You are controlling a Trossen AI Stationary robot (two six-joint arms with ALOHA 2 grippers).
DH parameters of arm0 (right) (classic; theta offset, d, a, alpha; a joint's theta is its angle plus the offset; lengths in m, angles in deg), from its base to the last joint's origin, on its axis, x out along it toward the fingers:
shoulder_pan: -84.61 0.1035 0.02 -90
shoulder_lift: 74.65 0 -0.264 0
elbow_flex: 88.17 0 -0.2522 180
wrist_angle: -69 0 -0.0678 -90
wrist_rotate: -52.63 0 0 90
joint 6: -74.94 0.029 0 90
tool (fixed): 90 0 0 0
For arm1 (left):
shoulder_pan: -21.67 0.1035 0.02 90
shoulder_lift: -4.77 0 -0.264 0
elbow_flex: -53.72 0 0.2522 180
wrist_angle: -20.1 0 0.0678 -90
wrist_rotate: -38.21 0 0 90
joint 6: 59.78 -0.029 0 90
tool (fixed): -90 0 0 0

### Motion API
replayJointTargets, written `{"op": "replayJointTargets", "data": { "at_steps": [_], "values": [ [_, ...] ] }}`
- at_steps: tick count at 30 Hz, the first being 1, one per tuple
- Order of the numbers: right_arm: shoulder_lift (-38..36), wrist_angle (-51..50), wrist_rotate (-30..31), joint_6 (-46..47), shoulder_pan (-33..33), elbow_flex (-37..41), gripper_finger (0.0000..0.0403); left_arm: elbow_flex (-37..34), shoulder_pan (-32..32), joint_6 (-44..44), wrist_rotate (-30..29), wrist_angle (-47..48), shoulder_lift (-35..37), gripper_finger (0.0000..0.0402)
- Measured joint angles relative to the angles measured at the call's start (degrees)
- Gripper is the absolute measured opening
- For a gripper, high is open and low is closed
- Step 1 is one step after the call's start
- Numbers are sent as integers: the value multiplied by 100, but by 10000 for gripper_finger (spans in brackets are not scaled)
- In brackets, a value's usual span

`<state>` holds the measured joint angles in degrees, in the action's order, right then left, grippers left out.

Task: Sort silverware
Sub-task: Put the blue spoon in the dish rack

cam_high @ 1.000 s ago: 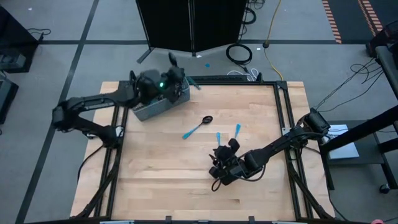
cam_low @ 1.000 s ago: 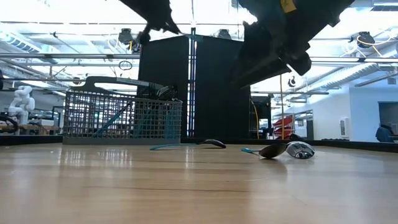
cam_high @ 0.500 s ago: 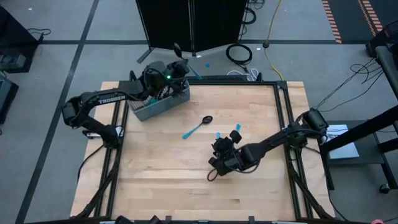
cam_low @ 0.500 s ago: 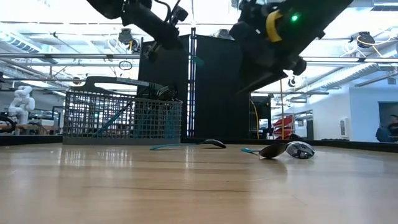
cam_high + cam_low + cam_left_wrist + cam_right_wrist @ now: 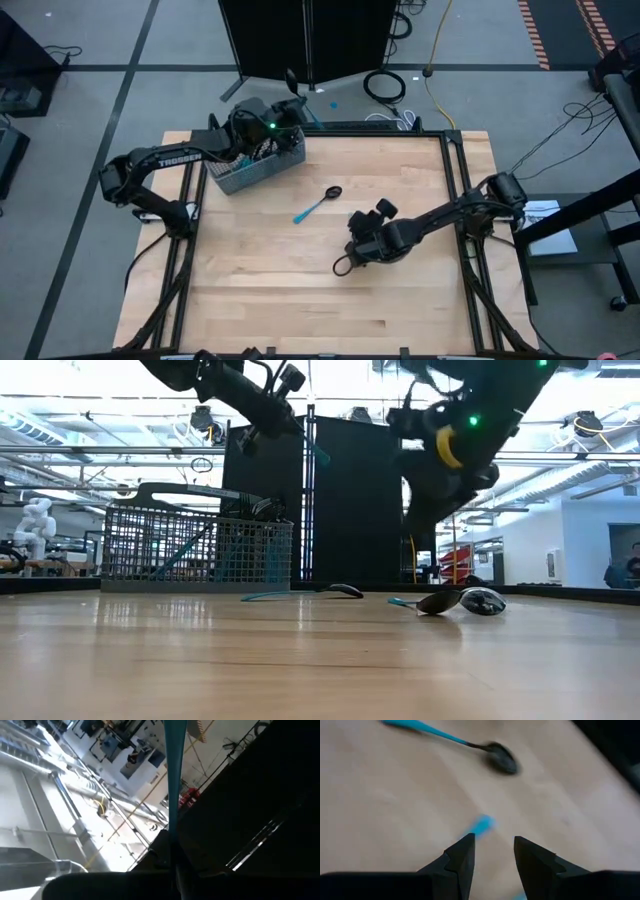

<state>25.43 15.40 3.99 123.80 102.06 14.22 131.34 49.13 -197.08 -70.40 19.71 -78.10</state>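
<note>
My left gripper (image 5: 296, 103) is shut on one piece of silverware above the far end of the grey wire-mesh basket (image 5: 255, 165). The piece's light-blue handle (image 5: 318, 452) sticks out past the fingers. Several more blue handles stand in the basket (image 5: 195, 550). My right gripper (image 5: 493, 840) hangs open over the table's middle, tipped down. A blue handle end (image 5: 482, 825) lies on the wood just ahead of its fingertips. A spoon (image 5: 318, 203) lies flat farther off. The low view shows two more dark-headed pieces (image 5: 440, 602) on the table. My left gripper pinches the piece between its two fingers, on the light-blue handle (image 5: 172, 827). The handle runs on forward past the fingertips and slants down toward the table's right. Its dark head (image 5: 290, 78) sticks out on the far side. The piece hangs clear of basket and table.
A tall black cabinet (image 5: 315, 500) stands behind the table's far edge. Black rails (image 5: 455, 170) frame the wooden top. Bare wood lies toward the near edge (image 5: 300, 300).
My left gripper has shifted a little toward the far edge above the basket and rolled, turning the held piece with it. My right gripper has moved toward the far edge, over the two blue-handled pieces, and tipped further down; its fingers stay open.
</note>
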Motion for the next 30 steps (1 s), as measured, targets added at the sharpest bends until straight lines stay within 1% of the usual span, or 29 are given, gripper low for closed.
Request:
{"op": "replayJointTargets", "data": {
  "at_steps": [2,7,9,12,16,20,24,30],
  "values": [
    [-13,-354,115,61,-76,0,130,0,2,-159,-41,1,0,0],
    [-14,-905,358,129,-289,0,130,0,29,-313,-621,37,0,0],
    [-14,-1012,442,48,-378,0,130,0,125,-439,-696,134,0,0],
    [-14,-1047,647,-243,-546,0,130,0,352,-717,-707,545,0,0],
    [-14,-1026,671,-578,-849,0,130,-4,650,-721,-719,1341,0,0],
    [-14,-978,682,-843,-1152,0,130,-127,783,-877,-548,1339,0,0],
    [-14,-889,675,-1064,-1387,0,130,-129,777,-888,-367,1324,-10,0],
    [-14,-762,668,-1385,-1527,0,130,-129,756,-1205,-332,1316,-279,0]
  ]
}}
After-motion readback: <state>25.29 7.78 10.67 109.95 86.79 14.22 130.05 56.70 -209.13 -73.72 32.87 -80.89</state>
